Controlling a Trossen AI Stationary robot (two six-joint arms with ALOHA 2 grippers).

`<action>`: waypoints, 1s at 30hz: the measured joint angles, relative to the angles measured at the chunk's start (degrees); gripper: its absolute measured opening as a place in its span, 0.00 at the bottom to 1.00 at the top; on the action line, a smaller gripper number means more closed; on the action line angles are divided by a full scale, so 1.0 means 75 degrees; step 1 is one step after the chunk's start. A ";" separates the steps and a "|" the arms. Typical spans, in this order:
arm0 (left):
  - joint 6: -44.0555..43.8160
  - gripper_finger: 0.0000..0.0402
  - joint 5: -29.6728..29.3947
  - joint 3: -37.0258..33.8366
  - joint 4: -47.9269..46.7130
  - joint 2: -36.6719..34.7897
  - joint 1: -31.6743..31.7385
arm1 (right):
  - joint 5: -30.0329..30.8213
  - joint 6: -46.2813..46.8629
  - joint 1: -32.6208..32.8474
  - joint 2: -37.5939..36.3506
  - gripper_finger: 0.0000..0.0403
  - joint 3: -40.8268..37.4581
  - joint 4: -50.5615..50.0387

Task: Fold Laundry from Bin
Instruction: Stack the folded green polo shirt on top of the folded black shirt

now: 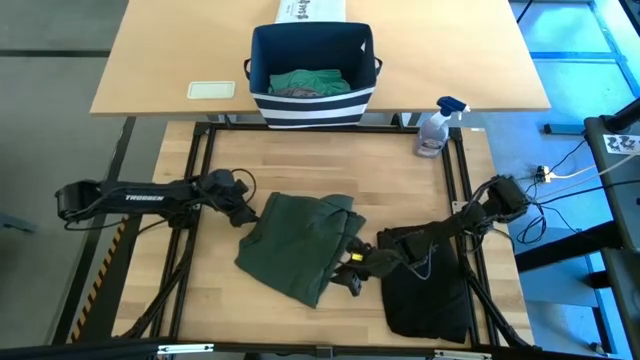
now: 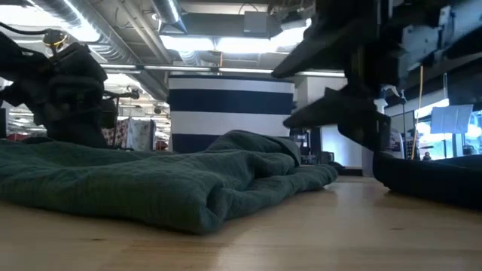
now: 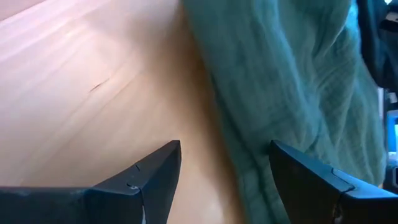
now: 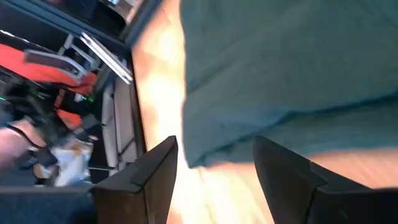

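Grippers flank the green garment (image 1: 300, 245) mid-table: left gripper (image 1: 243, 213) open at its far-left corner, right gripper (image 1: 352, 268) open at its near-right edge. We judge both should pinch edges squarely, then fold evenly.

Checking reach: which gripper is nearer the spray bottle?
Right. The right gripper is at the green garment's near right edge, below and left of the spray bottle. The left gripper is at the garment's left edge, farther across the table.

Robotics lab/workshop, exposed ceiling ducts (image 2: 113, 41), floor cables (image 1: 570, 165), wood workbench (image 1: 300, 160)
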 joint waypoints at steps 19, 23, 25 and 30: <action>0.0061 0.60 0.0836 0.0039 0.2899 0.2451 -0.0275 | 0.0475 -0.0004 0.0007 -0.1491 0.52 -0.0089 -0.2069; 0.0043 0.60 0.1114 0.0075 0.3384 0.2714 -0.0424 | 0.0485 0.0259 0.0009 -0.1493 0.52 -0.0089 -0.2324; 0.0127 0.59 0.1153 0.0125 0.3390 0.2745 -0.0477 | 0.0592 0.0522 0.0106 -0.1482 0.52 -0.0089 -0.2503; 0.0486 0.51 0.0924 0.0234 0.3359 0.2877 -0.0548 | 0.0934 0.1339 0.0265 -0.1284 0.52 -0.0089 -0.2667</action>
